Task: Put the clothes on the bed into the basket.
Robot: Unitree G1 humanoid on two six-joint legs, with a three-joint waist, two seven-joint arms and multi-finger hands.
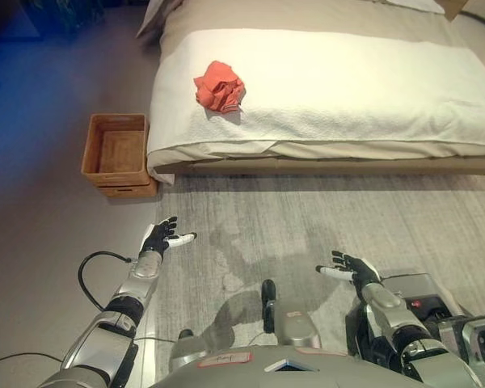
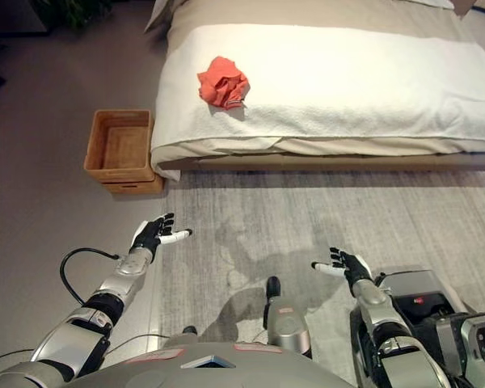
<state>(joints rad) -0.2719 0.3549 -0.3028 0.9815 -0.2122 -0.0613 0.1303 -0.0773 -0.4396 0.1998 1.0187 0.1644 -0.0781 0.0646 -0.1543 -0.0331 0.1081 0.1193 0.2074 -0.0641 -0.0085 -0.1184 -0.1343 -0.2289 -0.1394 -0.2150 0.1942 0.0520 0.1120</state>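
Note:
A crumpled red garment [image 1: 219, 86] lies on the white blanket of the bed [image 1: 347, 89], near its left front corner. A brown wicker basket [image 1: 115, 153] stands on the floor just left of the bed's corner, and nothing shows inside it. My left hand [image 1: 161, 237] is open and empty, held above the floor well short of the basket. My right hand [image 1: 349, 267] is open and empty above the rug at the lower right. Both hands are far from the garment.
A grey rug [image 1: 307, 218] covers the floor between me and the bed. Bare floor [image 1: 32, 202] lies to the left, around the basket. The bed's front edge runs across the view.

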